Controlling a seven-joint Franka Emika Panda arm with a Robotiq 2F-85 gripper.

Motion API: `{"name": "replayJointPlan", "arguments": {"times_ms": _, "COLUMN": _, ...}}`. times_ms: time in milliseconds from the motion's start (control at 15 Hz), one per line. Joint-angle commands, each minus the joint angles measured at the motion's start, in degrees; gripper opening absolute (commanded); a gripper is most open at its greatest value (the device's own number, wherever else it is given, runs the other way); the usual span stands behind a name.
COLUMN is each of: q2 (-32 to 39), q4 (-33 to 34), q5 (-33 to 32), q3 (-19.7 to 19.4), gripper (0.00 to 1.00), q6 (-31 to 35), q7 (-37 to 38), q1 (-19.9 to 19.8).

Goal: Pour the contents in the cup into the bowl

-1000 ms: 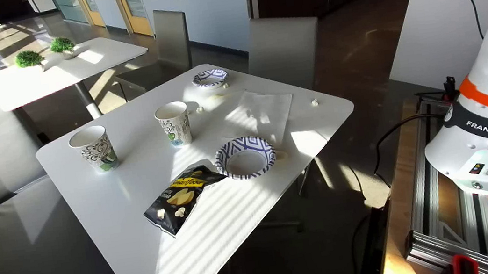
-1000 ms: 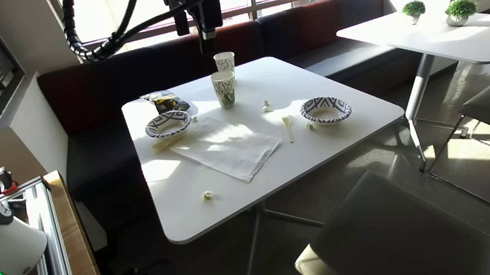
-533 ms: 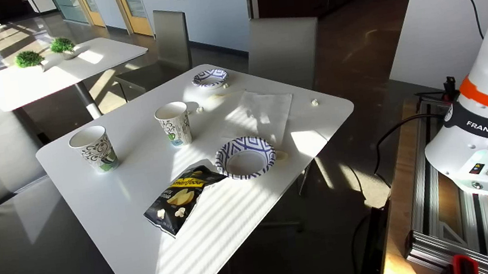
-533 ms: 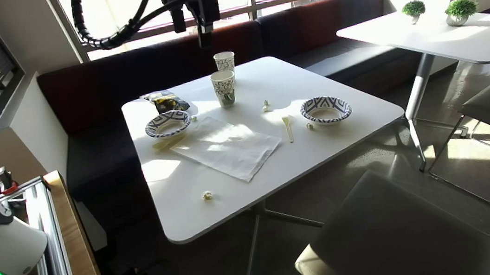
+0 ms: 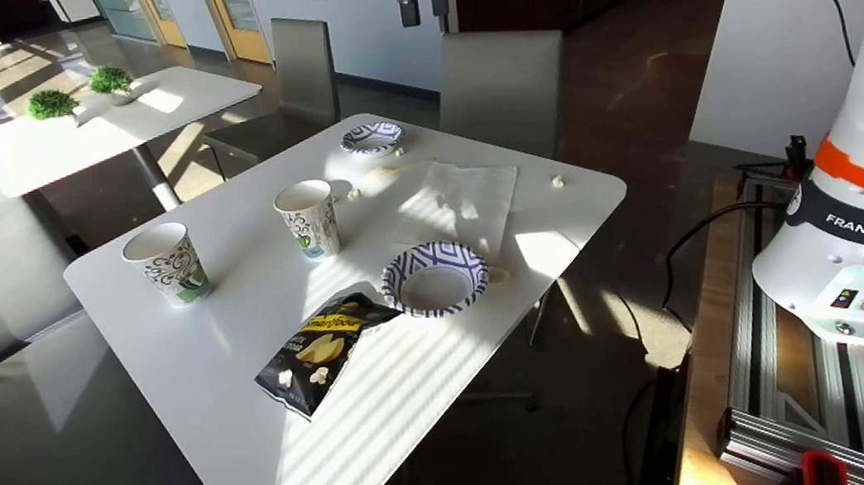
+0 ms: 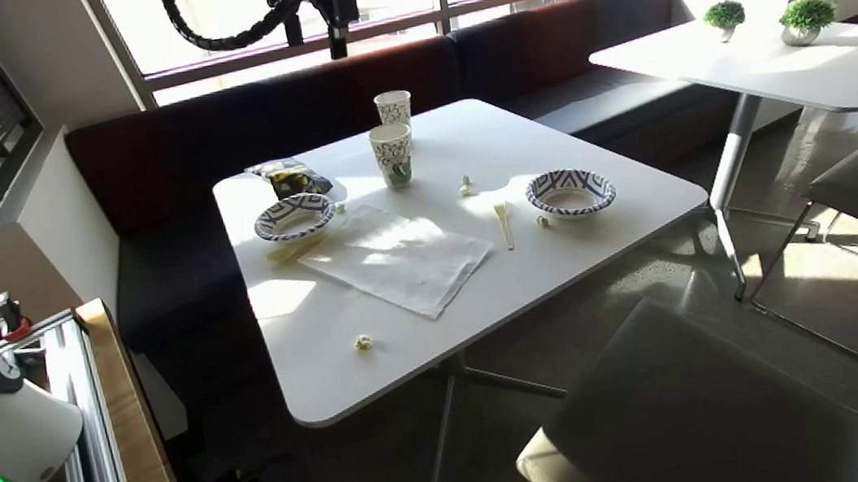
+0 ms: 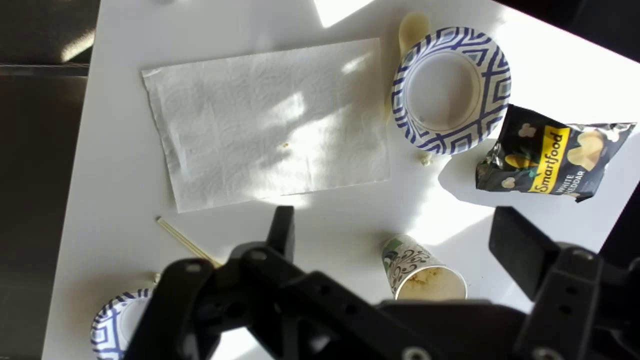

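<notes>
The cup (image 5: 308,221), white with a grey scroll and green pattern, stands upright mid-table. In the wrist view the cup (image 7: 407,262) shows brownish specks inside; its lower rim is hidden by the gripper. The bowl (image 5: 434,255), blue-and-white with a wavy rim, sits beside a snack bag and looks empty in the wrist view (image 7: 450,95). My gripper (image 7: 400,235) is open and empty, its fingers (image 7: 284,232) wide apart on either side of the cup in that view. It hangs high above the table in both exterior views (image 5: 424,5) (image 6: 316,38).
A similar cup (image 5: 168,265) with darker green stands behind the cup in an exterior view (image 6: 394,106). A similar bowl (image 6: 571,195) sits at another corner. The snack bag (image 7: 550,160), napkin (image 7: 270,125), utensil (image 6: 505,227) and popcorn bits (image 6: 363,342) lie on the table.
My gripper has moved left and come lower into one exterior picture; in the other exterior picture it has shifted up and left. The cups, bowls and bag have not moved.
</notes>
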Motion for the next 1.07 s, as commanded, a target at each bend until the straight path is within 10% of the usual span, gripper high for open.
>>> {"name": "replayJointPlan", "arguments": {"times_ms": 0, "q2": 3.40, "q4": 1.26, "q5": -0.72, "q3": 3.74, "gripper": 1.00, "q6": 4.36, "q7": 5.62, "q1": 1.83}}
{"name": "replayJointPlan", "arguments": {"times_ms": 600, "q2": 13.66, "q4": 0.91, "q5": -7.32, "q3": 8.64, "gripper": 1.00, "q6": 29.00, "q7": 11.89, "q1": 5.19}}
{"name": "replayJointPlan", "arguments": {"times_ms": 1000, "q2": 14.80, "q4": 1.01, "q5": -5.90, "q3": 8.62, "gripper": 1.00, "q6": 29.77, "q7": 10.56, "q1": 5.10}}
